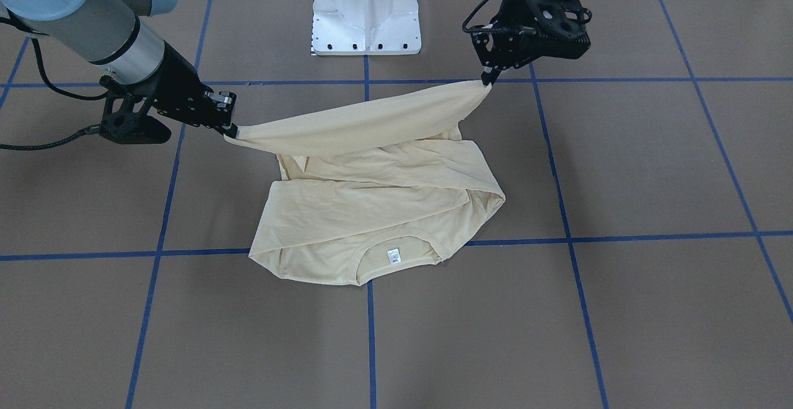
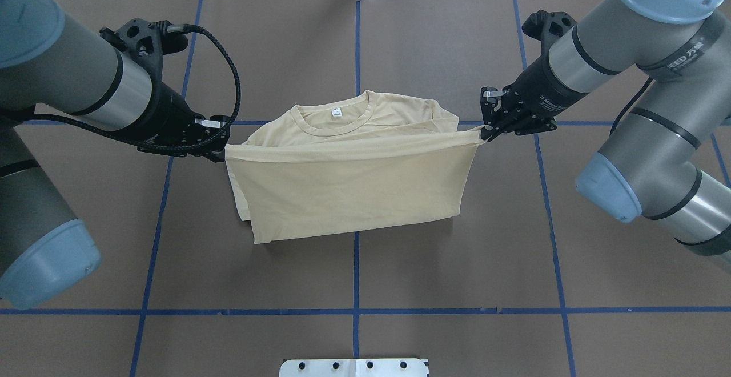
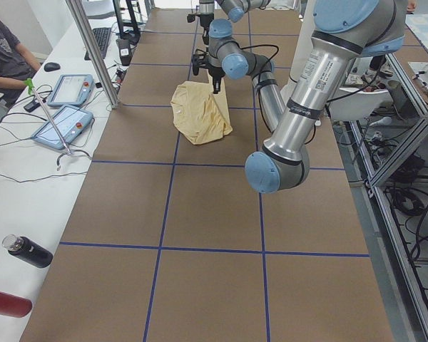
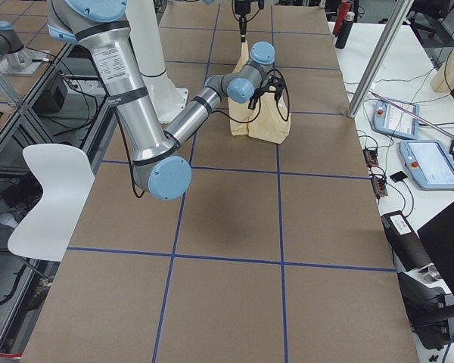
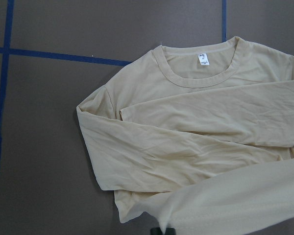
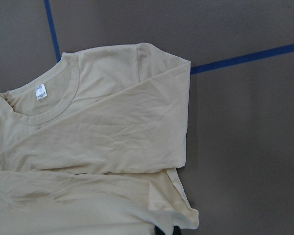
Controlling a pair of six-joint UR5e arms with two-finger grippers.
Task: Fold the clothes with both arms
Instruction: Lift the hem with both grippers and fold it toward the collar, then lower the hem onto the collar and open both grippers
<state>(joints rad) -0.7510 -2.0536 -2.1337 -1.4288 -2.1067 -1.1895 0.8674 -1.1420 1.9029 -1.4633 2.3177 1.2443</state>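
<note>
Hem lifted between both arms, mid-fold toward the collar.

At the left, the left gripper [image 2: 221, 147] has its jaws clamped on one hem corner. The T-shirt [image 2: 354, 194] lies in the middle of the table [image 2: 457, 263], sleeves crossed over the body and lower half raised as a taut sheet. At the right, the right gripper [image 2: 485, 131] has its jaws closed on the other corner. The fold would likely go best if both corners travel to the far side at equal height and pace, then land just short of the neck label [image 2: 336, 112]. An uneven pace would probably skew the edge.
</note>
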